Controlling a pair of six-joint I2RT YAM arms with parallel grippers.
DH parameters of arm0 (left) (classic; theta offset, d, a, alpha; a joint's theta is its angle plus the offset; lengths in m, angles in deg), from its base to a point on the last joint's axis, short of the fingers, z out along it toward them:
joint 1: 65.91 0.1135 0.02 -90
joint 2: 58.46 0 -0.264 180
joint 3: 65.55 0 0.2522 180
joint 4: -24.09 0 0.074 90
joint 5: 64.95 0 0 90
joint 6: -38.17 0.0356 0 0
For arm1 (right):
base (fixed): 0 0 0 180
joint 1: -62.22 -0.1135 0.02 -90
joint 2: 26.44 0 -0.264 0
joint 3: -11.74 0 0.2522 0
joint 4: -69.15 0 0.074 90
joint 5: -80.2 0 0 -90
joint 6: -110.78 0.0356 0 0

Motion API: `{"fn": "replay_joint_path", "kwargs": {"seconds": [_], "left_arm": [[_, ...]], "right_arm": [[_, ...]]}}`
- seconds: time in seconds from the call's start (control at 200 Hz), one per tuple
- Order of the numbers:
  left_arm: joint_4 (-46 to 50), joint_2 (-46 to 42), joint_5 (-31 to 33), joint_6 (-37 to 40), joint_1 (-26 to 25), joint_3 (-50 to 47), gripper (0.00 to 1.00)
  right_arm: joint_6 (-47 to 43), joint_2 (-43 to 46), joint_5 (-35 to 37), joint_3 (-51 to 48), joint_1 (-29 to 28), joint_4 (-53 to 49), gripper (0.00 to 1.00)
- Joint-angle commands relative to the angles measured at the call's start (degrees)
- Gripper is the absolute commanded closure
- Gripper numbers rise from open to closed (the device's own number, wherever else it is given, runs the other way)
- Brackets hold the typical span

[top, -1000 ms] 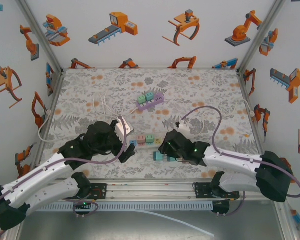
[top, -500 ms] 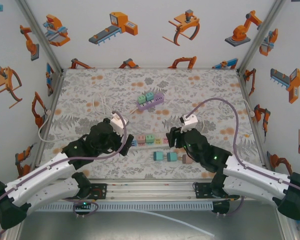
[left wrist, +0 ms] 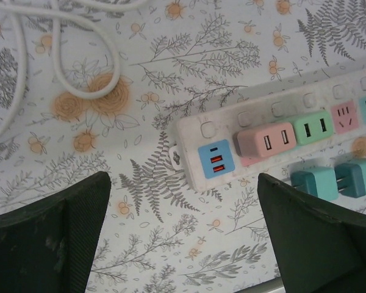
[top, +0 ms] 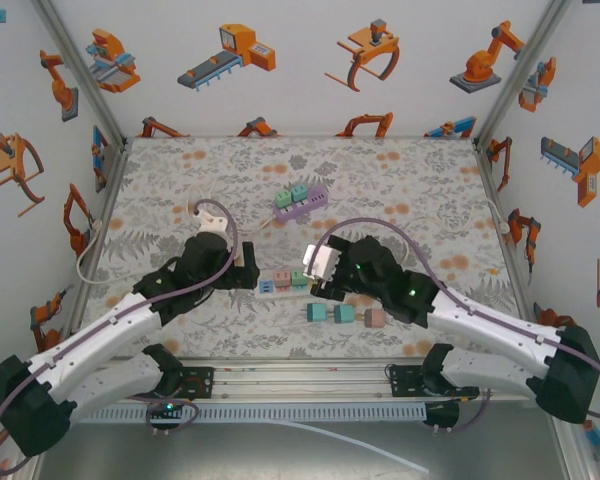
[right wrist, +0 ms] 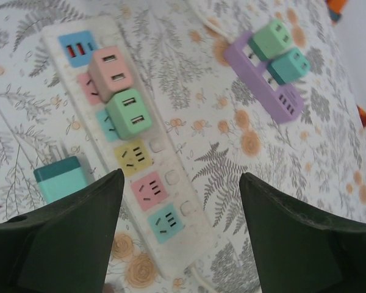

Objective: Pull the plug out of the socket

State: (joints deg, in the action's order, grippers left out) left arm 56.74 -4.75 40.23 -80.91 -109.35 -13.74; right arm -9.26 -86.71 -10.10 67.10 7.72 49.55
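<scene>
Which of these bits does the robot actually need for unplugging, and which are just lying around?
Job: white plastic power strip; boxy pink plug and boxy green plug seated in it.
Lying about: purple power strip; loose teal plugs.

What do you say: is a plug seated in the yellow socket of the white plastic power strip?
No, the yellow socket on the white plastic power strip lies bare, its slots uncovered.

In the left wrist view, the power strip [left wrist: 256,113] runs past the right edge (1 teal adapter [left wrist: 357,177] too).
</scene>
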Motion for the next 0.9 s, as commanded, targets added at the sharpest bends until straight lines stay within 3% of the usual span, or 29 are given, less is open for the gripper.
{"fn": "replay_joint_path", "kwargs": {"seconds": [0.0, 0.456, 0.891], "left_arm": [[1.22, 2.2, -1.29, -7.4, 0.44, 1.35, 0.0], [0.91, 12.91, -0.17, -11.0, 0.79, 4.47, 0.04], [-2.32, 19.15, -0.41, -11.44, 1.49, 4.05, 0.11]], "right_arm": [[-10.06, -5.39, -11.03, 5.66, 1.1, -7.22, 0.29], [-15.03, -24.73, -26.98, 14.07, 8.3, -5.91, 0.33], [-14.96, -33.23, -30.73, 15.65, 8.93, -1.54, 0.5]]}}
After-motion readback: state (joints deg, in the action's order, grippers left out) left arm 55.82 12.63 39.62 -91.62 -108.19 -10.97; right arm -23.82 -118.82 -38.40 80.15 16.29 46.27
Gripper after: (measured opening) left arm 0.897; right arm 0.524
